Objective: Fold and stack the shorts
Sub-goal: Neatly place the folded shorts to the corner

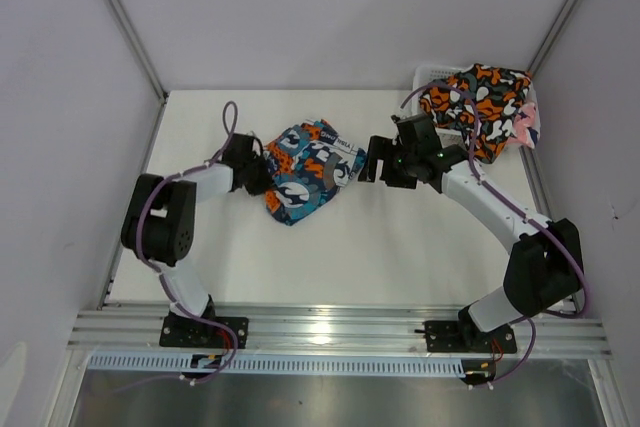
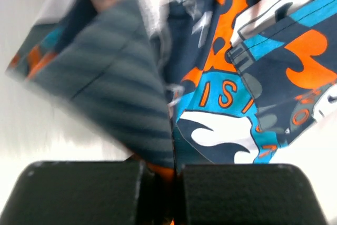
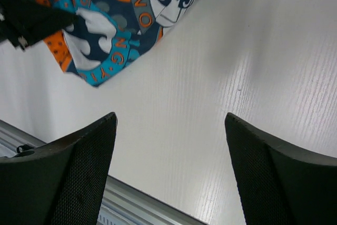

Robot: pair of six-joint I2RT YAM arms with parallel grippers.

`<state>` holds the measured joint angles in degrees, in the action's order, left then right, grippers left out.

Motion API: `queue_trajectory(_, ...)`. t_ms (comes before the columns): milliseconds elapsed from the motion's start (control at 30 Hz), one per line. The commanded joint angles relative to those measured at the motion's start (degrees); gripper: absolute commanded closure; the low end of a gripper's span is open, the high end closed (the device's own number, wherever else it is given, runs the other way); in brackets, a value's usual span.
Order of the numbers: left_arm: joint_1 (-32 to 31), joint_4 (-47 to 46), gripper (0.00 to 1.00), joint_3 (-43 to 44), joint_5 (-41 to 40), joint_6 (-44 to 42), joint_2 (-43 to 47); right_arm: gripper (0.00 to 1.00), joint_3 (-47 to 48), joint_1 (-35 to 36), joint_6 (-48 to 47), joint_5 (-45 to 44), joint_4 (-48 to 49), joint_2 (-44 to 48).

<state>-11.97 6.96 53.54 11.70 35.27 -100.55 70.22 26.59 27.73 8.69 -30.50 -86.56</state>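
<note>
- Blue-teal-orange shorts (image 1: pixel 305 172) lie bunched on the white table (image 1: pixel 400 247), about mid-table, between the two grippers.
- Fabric is crumpled and partly doubled over, not flat. The lower corner points toward the near edge.
- Left gripper (image 1: pixel 263 175) is at the left edge of those shorts. In the left wrist view the fingers (image 2: pixel 237 193) are pressed together with a sliver of orange fabric caught between them, so it is clamped on the blue-teal-orange shorts.
- That view is blurred in its upper left. A grey striped fold sits there, and I can't tell what it is.
- Right gripper (image 1: pixel 372 159) sits just off the right edge of the same shorts, jaws spread wide.
- The right wrist view shows only bare table between its fingers (image 3: pixel 79 167). The printed fabric is up in the top-left corner of that view, clear of both fingers.
- Orange camo shorts (image 1: pixel 475 97) are heaped on the white mesh basket (image 1: pixel 428 75) at the far right corner, draped over its rim.
- Pink-patch shorts (image 1: pixel 527 127) poke out from under the camo pair at its right side. Only a small part shows.
- Both are well apart from the blue-teal-orange pair.
</note>
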Motion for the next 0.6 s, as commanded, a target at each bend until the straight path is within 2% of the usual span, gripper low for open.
queue_trajectory(0, 0.7, 11.9, 1.00, 12.4, -5.5, -13.1, -5.3, 0.16, 2.2, -0.6, -3.1, 3.3, 2.2, 0.3)
queue_trajectory(67, 1.7, 13.4, 1.00, 18.1, -8.2, -16.0, -7.3, 0.16, 2.0, -0.7, -3.9, 4.4, 2.5, -0.2)
queue_trajectory(167, 4.0, 15.0, 1.00, 24.2, -6.9, -18.3, -10.0, 0.16, 1.8, -0.8, -4.7, 6.2, 3.2, -0.8)
queue_trajectory(333, 7.2, 28.9, 1.00, 49.4, -9.9, -23.3, -21.1, 0.16, -0.6, -0.8, -6.1, 8.1, 4.8, -0.5)
queue_trajectory(367, 7.7, 32.1, 1.00, 52.0, -10.4, -23.7, -23.0, 0.16, -1.0, -0.9, -6.6, 8.2, 5.2, -0.5)
queue_trajectory(533, 11.3, 40.3, 1.00, 74.9, -11.4, -27.3, -35.7, 0.17, -3.7, -1.2, -7.1, 9.9, 7.5, -0.7)
queue_trajectory(567, 11.6, 40.8, 1.00, 76.0, -13.4, -27.9, -36.6, 0.17, -4.1, -1.4, -7.1, 10.3, 7.9, -0.8)
